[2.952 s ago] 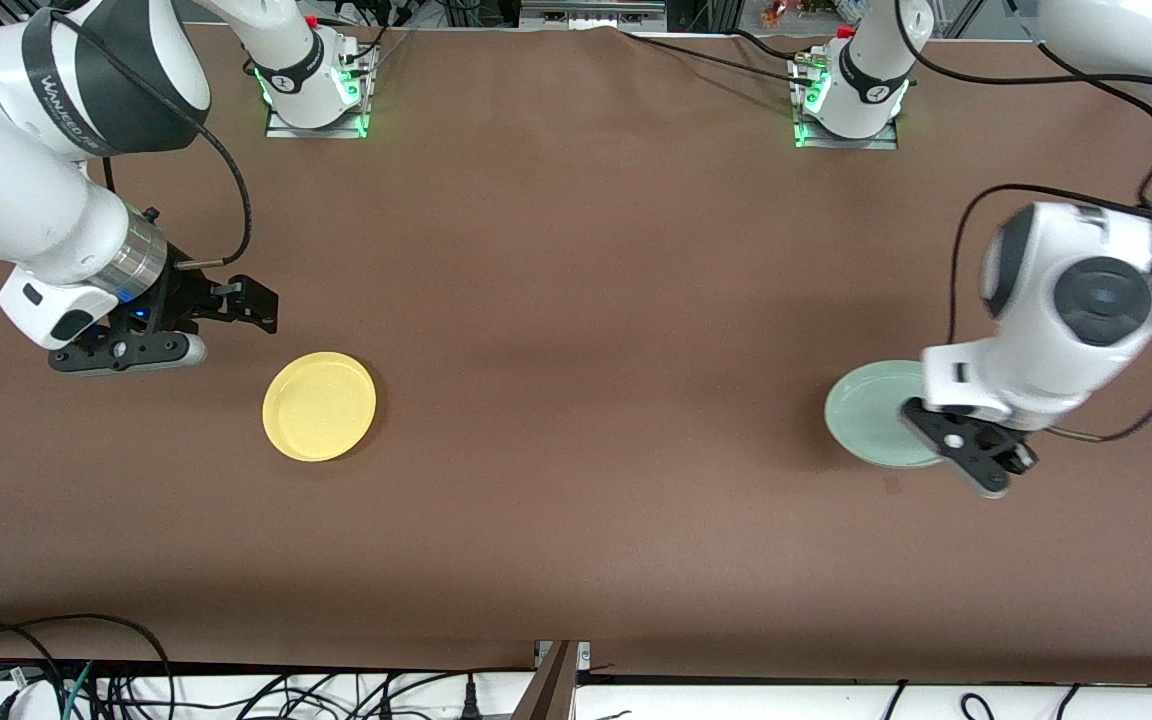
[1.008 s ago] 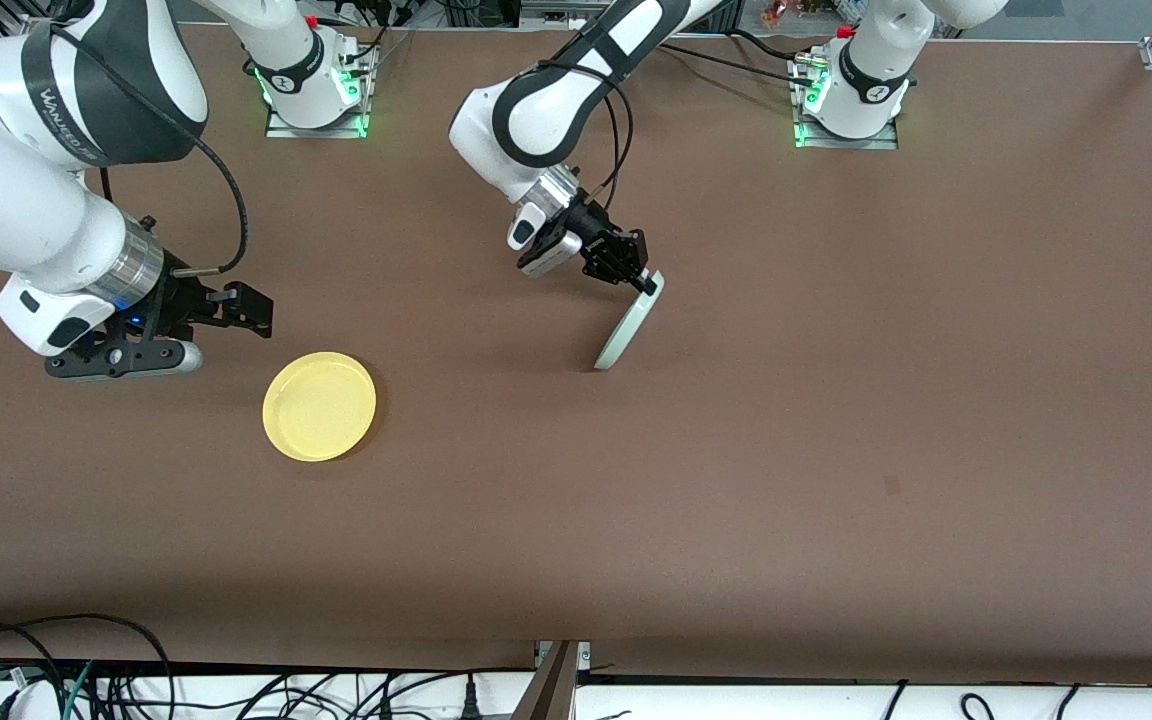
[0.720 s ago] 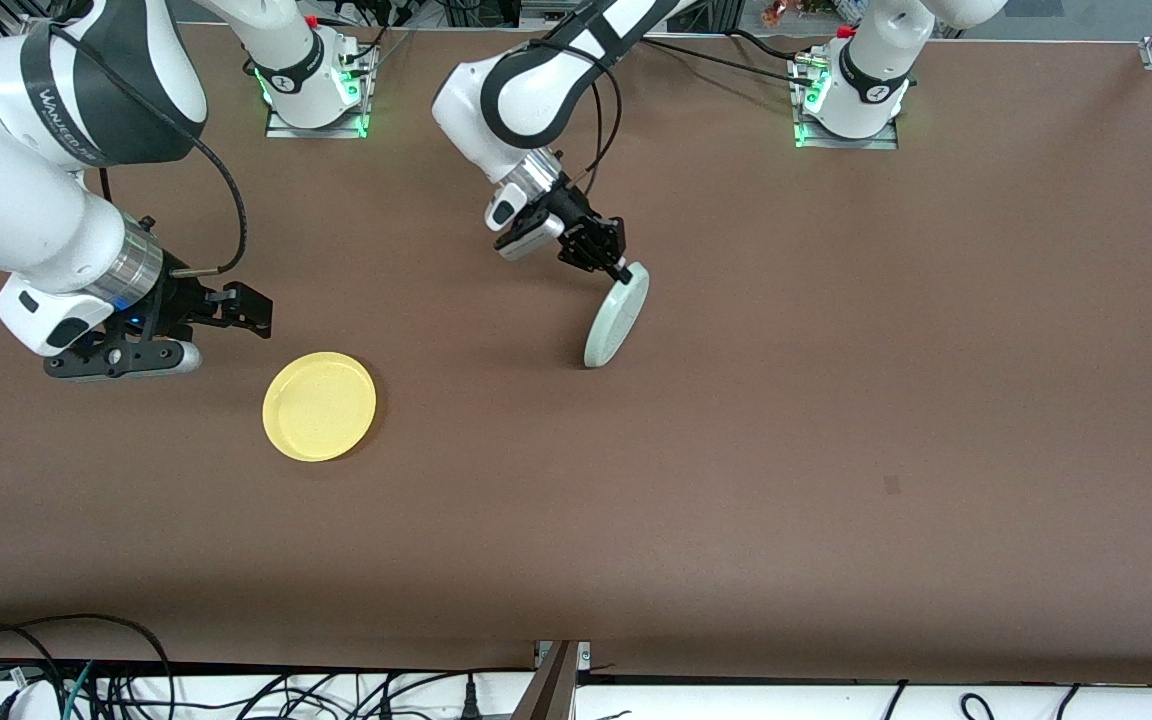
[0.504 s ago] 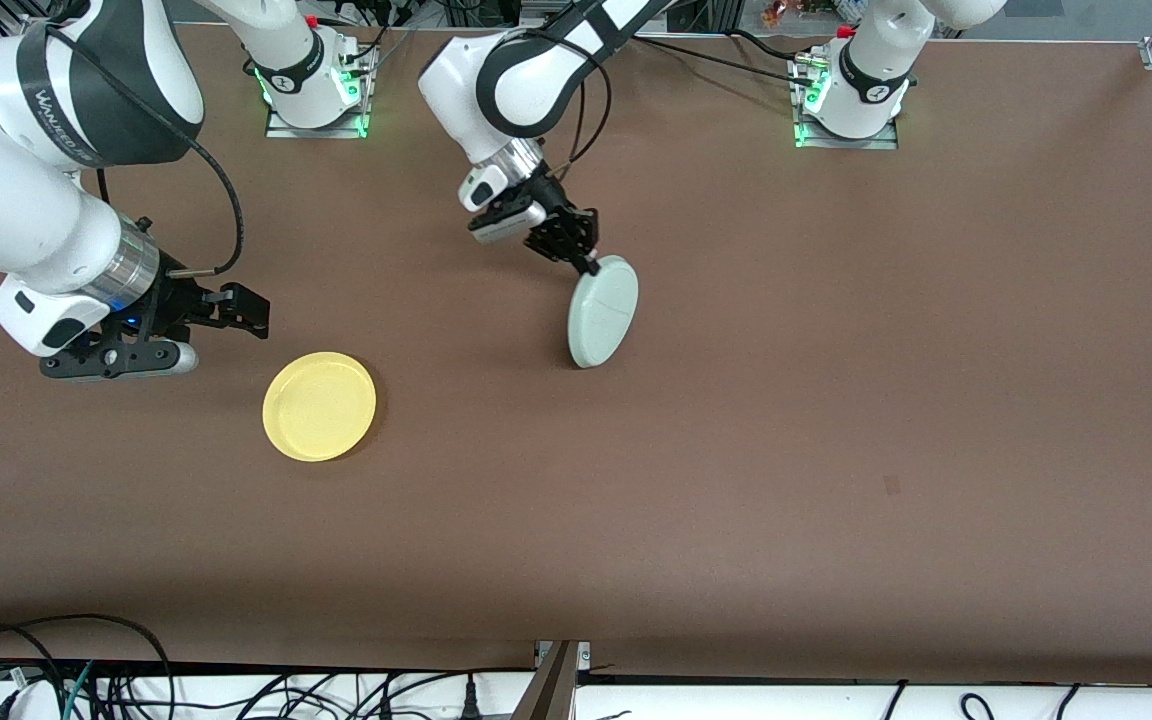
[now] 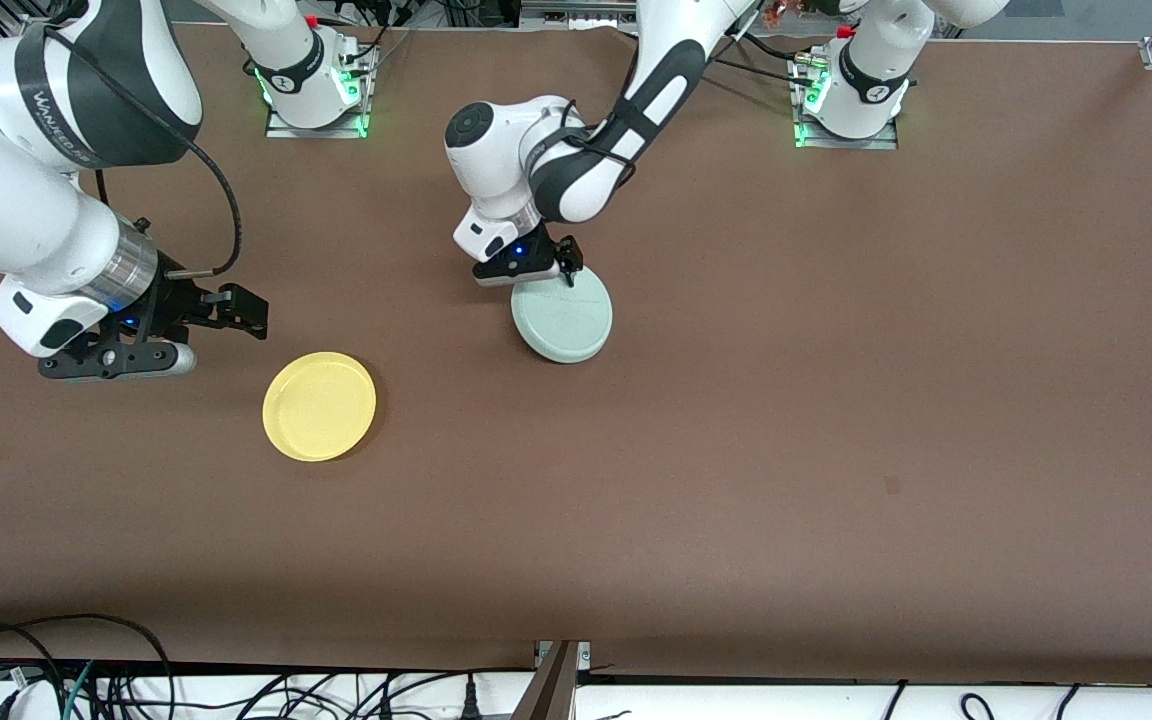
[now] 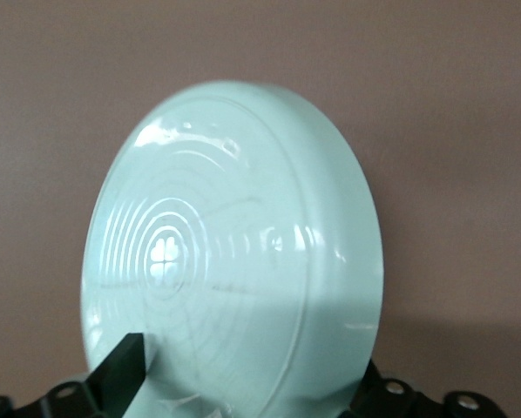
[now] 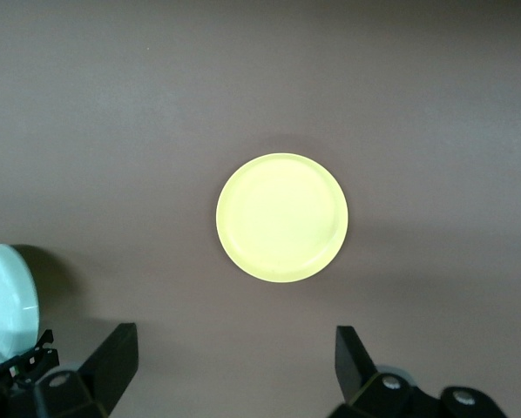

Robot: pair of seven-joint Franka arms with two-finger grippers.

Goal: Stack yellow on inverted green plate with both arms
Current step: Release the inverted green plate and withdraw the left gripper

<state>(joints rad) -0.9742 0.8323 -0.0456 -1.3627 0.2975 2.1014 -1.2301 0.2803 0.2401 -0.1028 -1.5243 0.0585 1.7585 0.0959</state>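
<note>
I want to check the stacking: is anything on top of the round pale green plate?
No plate lies on the round pale green plate; its ringed underside faces up, bare. The left gripper is letting go of its rim. The round yellow plate lies apart on the brown table.

A brown table (image 5: 836,400) (cloth-covered) has tangled black cables (image 5: 56,670) along its near edge.

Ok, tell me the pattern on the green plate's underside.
Concentric raised rings on the green plate, clearest in the left wrist view.
</note>
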